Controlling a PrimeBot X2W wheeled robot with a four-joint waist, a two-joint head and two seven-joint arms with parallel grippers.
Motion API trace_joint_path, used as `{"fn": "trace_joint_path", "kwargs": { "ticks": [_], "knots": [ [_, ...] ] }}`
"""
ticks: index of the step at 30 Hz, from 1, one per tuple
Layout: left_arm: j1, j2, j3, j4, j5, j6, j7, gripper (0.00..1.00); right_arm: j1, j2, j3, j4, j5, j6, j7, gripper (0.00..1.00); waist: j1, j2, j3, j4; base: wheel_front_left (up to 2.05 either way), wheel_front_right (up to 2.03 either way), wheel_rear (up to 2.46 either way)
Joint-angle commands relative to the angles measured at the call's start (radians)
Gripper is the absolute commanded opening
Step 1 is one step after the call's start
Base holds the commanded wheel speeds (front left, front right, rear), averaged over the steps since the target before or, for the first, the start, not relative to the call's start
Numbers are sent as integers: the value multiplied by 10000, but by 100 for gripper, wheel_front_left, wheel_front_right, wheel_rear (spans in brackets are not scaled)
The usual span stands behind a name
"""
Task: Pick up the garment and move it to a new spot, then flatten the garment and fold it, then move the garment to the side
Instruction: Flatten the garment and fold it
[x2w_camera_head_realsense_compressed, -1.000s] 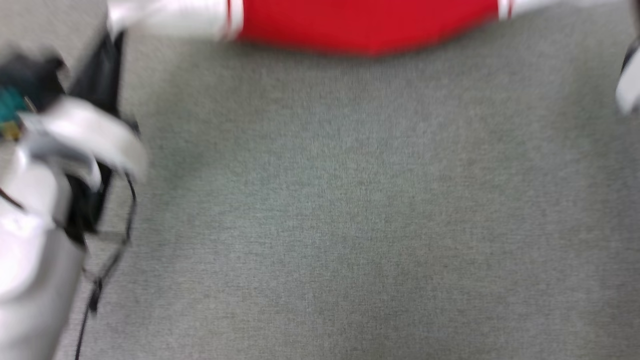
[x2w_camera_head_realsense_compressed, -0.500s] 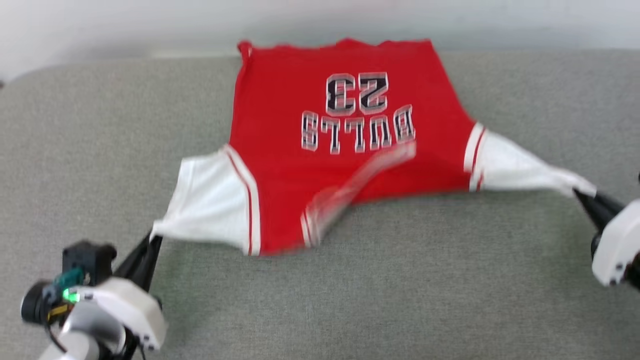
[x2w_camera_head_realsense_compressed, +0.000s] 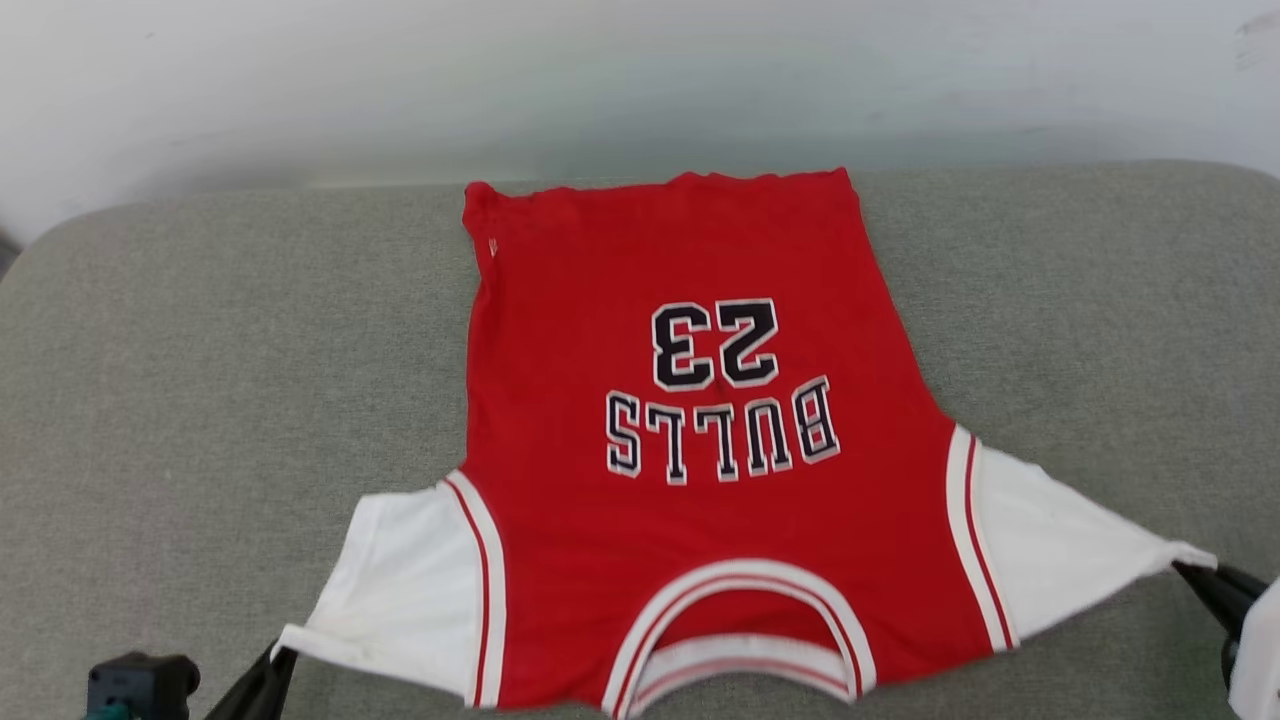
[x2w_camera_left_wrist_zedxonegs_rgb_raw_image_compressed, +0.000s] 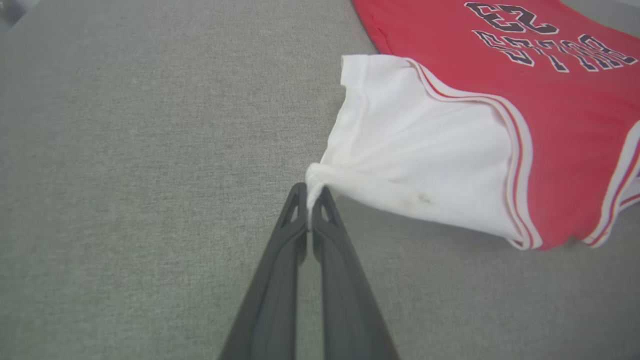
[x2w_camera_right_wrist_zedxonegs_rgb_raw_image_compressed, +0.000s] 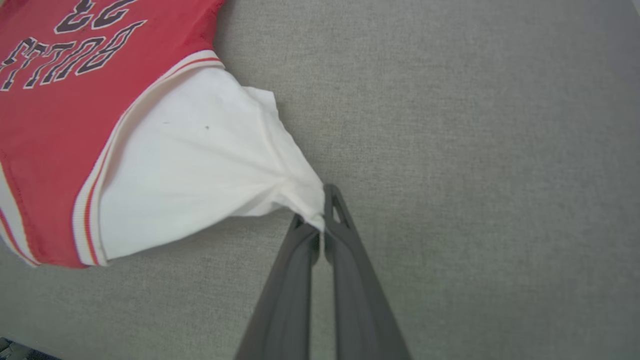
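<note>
Surface of grey woven fabric (x2w_camera_head_realsense_compressed: 200, 350), rounded at its far corners, carries everything, with a pale wall (x2w_camera_head_realsense_compressed: 640, 80) behind its far edge. On it lies a red jersey-style T-shirt (x2w_camera_head_realsense_compressed: 700, 520), spread front-up midway between the surface's left and right edges. Hem is close to the far edge, neck end toward the robot, body flat with few wrinkles. Its white short left sleeve (x2w_camera_head_realsense_compressed: 400, 590) and white short right sleeve (x2w_camera_head_realsense_compressed: 1050, 545) stretch outward, each drawn to a point, with red-and-white striped trim where each meets the red body. The black white-outlined chest lettering (x2w_camera_head_realsense_compressed: 720, 400) reads BULLS 23, upside down in head view. The red-and-white striped collar (x2w_camera_head_realsense_compressed: 740, 590) curves at the robot's end of the shirt. At the left sleeve tip the left gripper (x2w_camera_left_wrist_zedxonegs_rgb_raw_image_compressed: 310, 192) has its two long dark fingers closed, pinching bunched cloth. Toward the surface's right edge the right gripper (x2w_camera_right_wrist_zedxonegs_rgb_raw_image_compressed: 317, 207) is likewise closed, clamping the right sleeve tip. Shadow shows under both sleeve tips. Faint brownish marks (x2w_camera_left_wrist_zedxonegs_rgb_raw_image_compressed: 420, 199) sit on the left sleeve, seen in left wrist view.
</note>
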Motion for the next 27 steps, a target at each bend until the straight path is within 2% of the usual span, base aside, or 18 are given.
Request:
{"fn": "trace_joint_path", "kwargs": {
  "ticks": [1, 8, 16, 17, 18, 19, 23, 27],
  "knots": [
    [311, 75, 58, -108, -78, 105, 62, 0, 354, -108, -139, -105, 87, -14, 165, 0, 3, 0, -39, 2, 0, 0, 0],
    [1224, 88, -197, -381, -344, 200, 469, 0, 1406, -278, -408, -178, 228, -14, 1032, 0, 3, 0, -121, -35, 0, 0, 0],
    [997, -61, -556, -672, -335, -4, 655, 0, 1570, -48, -416, -373, 617, -14, 1651, 0, 3, 0, -66, -9, 0, 0, 0],
    [946, -75, -622, -725, -343, -42, 699, 0, 1524, -39, -454, -459, 650, -12, 1723, 5, 3, 0, -44, 10, 0, 0, 0],
    [891, -109, -707, -802, -396, -123, 771, 0, 1464, -23, -528, -545, 711, -12, 1785, 49, 3, 0, -18, 43, 0, 0, 0],
    [880, -144, -783, -851, -447, -161, 854, 0, 1437, 7, -571, -620, 789, -12, 1859, 100, 3, 0, 4, 77, 0, 0, 0],
    [716, -158, -978, -1046, -305, -186, 980, 0, 1353, -239, -756, -1160, 1027, -11, 2341, 100, 3, 0, 242, 241, 0, 0, 0],
    [465, -167, -1149, -1495, -156, -212, 1161, 0, 957, -212, -1251, -1830, 1311, -9, 2819, 100, 3, 0, 631, 536, 0, 0, 0]
  ]
}}
